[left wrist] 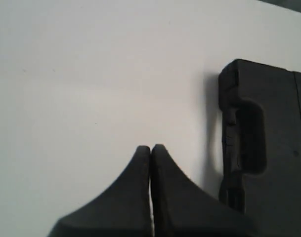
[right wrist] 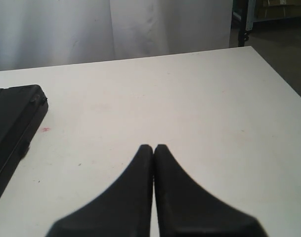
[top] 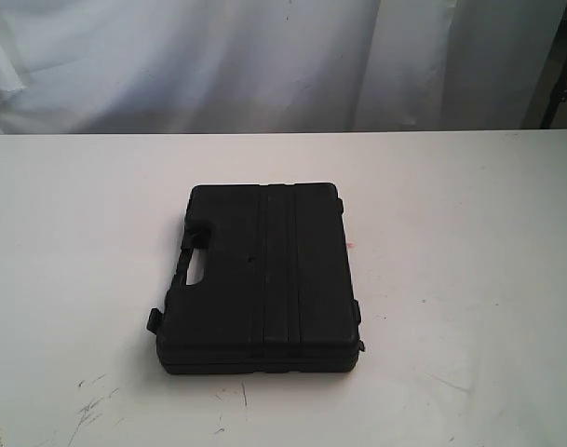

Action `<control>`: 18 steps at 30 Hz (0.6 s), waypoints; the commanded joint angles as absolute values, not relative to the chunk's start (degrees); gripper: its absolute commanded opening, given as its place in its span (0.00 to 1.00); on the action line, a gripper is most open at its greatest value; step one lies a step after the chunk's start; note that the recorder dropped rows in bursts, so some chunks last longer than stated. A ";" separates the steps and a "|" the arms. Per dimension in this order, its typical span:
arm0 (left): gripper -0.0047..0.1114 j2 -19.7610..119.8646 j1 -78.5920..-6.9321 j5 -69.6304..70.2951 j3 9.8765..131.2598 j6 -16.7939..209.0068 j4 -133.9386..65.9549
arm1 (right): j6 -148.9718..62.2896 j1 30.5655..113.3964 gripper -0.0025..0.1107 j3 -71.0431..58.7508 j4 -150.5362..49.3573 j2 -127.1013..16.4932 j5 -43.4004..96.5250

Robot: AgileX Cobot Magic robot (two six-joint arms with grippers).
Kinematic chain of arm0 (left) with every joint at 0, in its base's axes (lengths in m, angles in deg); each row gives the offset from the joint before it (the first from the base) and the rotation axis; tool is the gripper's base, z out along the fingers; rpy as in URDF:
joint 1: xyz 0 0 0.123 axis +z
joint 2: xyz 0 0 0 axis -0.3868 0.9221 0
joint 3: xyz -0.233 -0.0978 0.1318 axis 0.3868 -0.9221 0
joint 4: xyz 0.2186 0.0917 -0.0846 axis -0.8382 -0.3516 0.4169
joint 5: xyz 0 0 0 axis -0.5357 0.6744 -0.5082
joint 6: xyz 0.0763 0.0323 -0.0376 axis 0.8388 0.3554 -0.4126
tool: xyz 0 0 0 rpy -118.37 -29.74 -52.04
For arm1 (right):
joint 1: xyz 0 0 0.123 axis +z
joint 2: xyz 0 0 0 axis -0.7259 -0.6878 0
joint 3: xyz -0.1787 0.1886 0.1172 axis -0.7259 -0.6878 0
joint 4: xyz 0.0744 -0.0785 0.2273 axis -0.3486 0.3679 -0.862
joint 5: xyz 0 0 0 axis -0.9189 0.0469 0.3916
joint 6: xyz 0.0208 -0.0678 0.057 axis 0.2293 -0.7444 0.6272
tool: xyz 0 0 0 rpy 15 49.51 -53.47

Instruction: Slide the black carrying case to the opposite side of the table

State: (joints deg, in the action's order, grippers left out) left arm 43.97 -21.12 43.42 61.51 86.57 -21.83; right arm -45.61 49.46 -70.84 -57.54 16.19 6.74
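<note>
**Black case (top: pixel 260 279) lies flat; both tools closed on nothing**

The exterior view shows the whole case near the middle of the white table (top: pixel 469 279), with its ribbed lid up and its handle cutout (top: pixel 197 270) on the left. Neither arm appears there. Only the wrist views show the left tool (left wrist: pixel 150 148) and right tool (right wrist: pixel 153 147), each with its fingers pressed together over bare table beside the case. A small red mark (right wrist: pixel 45 130) lies near the case's corner.
</note>
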 commanded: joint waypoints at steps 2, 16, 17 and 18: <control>0.04 53.10 -21.06 50.63 69.84 88.29 -18.24 | -45.61 49.60 0.02 -71.04 -57.64 16.49 6.78; 0.04 72.24 -32.84 52.81 81.33 82.89 -22.63 | -45.61 49.60 0.02 -71.04 -57.64 16.49 6.78; 0.04 73.29 -33.74 52.81 82.12 82.69 -22.77 | -45.61 49.60 0.02 -71.04 -57.64 16.49 6.78; 0.04 74.69 -34.71 52.81 83.17 81.86 -22.77 | -45.61 49.60 0.02 -71.04 -57.64 16.49 6.78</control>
